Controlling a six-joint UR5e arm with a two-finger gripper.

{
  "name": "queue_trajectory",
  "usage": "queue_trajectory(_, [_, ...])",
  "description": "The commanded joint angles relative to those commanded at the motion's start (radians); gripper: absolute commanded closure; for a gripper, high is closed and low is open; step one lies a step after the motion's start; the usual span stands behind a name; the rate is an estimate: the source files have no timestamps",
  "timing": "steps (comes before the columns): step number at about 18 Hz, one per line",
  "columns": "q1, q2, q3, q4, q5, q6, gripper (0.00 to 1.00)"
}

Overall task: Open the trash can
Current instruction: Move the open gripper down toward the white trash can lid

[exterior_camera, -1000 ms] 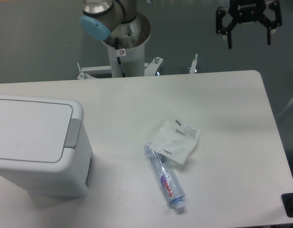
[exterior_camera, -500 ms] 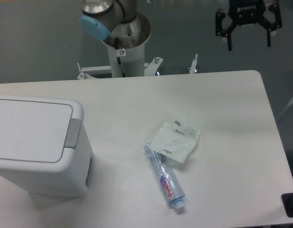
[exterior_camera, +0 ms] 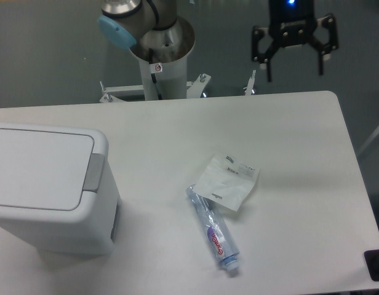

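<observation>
The trash can (exterior_camera: 48,184) is a large white boxy bin at the left of the table, its flat lid shut and its grey push-bar (exterior_camera: 95,172) along the lid's right edge. My gripper (exterior_camera: 294,69) hangs high over the far right of the table, fingers spread wide and empty. It is far from the bin, up and to the right of it.
A white plastic pouch (exterior_camera: 227,181) and a clear tube with blue and purple print (exterior_camera: 214,230) lie in the middle of the table (exterior_camera: 300,135). The arm's base column (exterior_camera: 160,55) stands behind the far edge. A dark object (exterior_camera: 376,265) sits at the front right corner.
The gripper has moved left and slightly down from the top right corner, still open. The bin, pouch and tube have not moved.
</observation>
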Motion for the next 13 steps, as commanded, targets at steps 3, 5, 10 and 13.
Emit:
queue_trajectory(3, [-0.098, -0.017, 0.015, 0.006, -0.015, -0.232, 0.00])
queue_trajectory(5, [-0.129, -0.038, 0.037, 0.040, -0.089, -0.348, 0.00])
queue_trajectory(10, [-0.227, -0.092, 0.046, 0.126, -0.150, -0.551, 0.00])
queue_trajectory(13, [-0.272, -0.121, 0.054, 0.147, -0.153, -0.550, 0.00])
